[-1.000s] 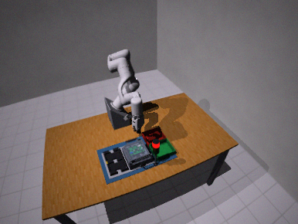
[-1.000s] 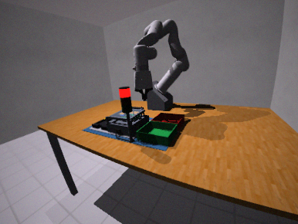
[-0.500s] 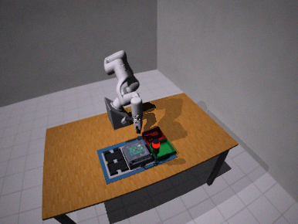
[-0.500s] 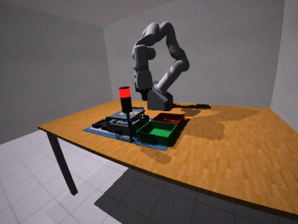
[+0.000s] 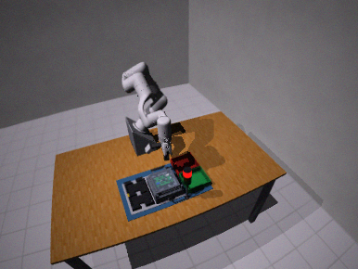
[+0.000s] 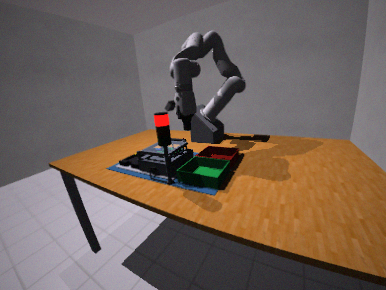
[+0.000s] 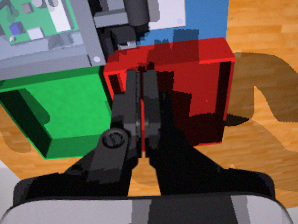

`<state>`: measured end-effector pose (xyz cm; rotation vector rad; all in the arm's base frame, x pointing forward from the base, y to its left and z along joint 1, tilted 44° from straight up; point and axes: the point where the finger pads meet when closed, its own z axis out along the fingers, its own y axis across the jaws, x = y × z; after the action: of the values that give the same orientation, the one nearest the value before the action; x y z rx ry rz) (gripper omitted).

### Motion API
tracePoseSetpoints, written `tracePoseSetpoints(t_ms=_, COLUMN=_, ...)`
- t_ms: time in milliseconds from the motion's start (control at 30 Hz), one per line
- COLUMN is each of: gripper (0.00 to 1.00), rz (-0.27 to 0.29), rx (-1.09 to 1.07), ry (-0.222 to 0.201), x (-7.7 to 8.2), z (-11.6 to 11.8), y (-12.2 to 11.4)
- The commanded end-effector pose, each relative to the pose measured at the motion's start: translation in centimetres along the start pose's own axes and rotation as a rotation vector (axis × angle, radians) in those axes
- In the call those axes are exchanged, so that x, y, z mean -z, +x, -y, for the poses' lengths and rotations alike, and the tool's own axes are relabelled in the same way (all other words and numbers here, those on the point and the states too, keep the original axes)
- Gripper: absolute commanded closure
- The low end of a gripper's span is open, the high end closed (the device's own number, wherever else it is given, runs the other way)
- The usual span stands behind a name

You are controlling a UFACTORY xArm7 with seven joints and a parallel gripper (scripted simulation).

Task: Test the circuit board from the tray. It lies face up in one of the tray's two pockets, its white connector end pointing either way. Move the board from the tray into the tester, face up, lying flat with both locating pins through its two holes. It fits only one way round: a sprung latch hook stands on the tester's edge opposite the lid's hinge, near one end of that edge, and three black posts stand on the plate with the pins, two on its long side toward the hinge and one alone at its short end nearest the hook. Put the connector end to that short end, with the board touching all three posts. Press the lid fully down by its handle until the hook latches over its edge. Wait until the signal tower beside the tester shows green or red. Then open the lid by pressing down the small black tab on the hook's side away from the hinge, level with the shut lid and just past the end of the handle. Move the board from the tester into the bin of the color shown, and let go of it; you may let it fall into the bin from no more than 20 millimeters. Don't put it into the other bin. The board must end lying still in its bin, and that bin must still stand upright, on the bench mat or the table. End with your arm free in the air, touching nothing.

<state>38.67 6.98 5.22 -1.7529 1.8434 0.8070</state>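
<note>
The circuit board (image 5: 162,180) (image 7: 50,24) lies green face up in the tester (image 5: 177,188) (image 6: 150,156), under the grey lid frame (image 7: 75,54), which looks shut. The signal tower (image 5: 187,173) (image 6: 161,120) shows red. The dark handle (image 7: 137,12) shows at the top of the wrist view. My gripper (image 5: 166,159) (image 6: 187,128) (image 7: 141,88) is shut and empty, in the air above the red bin's side nearest the tester. The red bin (image 5: 195,160) (image 6: 220,152) (image 7: 200,51) and the green bin (image 5: 201,178) (image 6: 202,174) (image 7: 75,144) stand upright. The hook and tab are too dark to tell apart.
The tray (image 5: 141,200) with dark pockets lies on the tester's far side from the bins. The blue mat (image 5: 132,216) (image 6: 200,189) (image 7: 207,25) lies under the equipment on the wooden table (image 5: 88,199) (image 6: 300,210). The tower's thin post rises beside the tester and green bin.
</note>
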Motion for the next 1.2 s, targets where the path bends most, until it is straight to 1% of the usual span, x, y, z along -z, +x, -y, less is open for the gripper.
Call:
tracePoseSetpoints(t_ms=0, gripper=1.0, rz=0.004, rx=0.091, ry=0.001, x=0.13, z=0.12, y=0.02)
tracePoseSetpoints(t_ms=633, gripper=1.0, rz=0.004, rx=0.124, ry=0.001, x=0.13, z=0.12, y=0.02)
tracePoseSetpoints(t_ms=667, gripper=0.73, rz=0.004, rx=0.124, ry=0.001, x=0.13, z=0.12, y=0.02)
tracePoseSetpoints(t_ms=1167, gripper=0.73, rz=0.004, rx=0.124, ry=0.001, x=0.13, z=0.12, y=0.02)
